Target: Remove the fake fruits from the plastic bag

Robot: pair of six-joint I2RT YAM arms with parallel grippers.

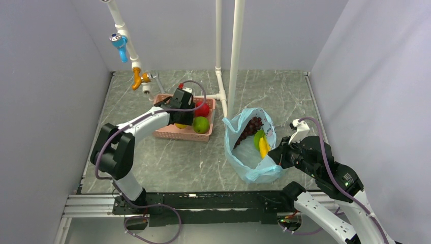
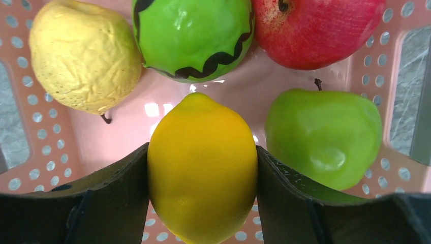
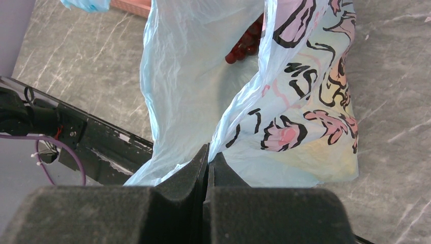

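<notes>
Currently: right gripper [image 3: 208,155] clenched on a fold of the plastic bag [image 3: 188,76], at the bag's 5 o'clock edge, nearest the arm bases. Risk: the thin film slips or tears, and the mouth folds over the bananas [image 1: 264,147] and grapes [image 1: 250,127] lying inside. Farther off, at the bag's 10 o'clock, left gripper [image 2: 202,155] grasps a lemon [image 2: 202,193] over the pink basket [image 2: 244,94], among pear [image 2: 84,56], watermelon [image 2: 193,35], red apple [image 2: 315,30] and green apple [image 2: 325,137]. Risk: on release the glossy lemon rolls, knocks its neighbours, or hops the rim onto the worktop [image 1: 167,162].
</notes>
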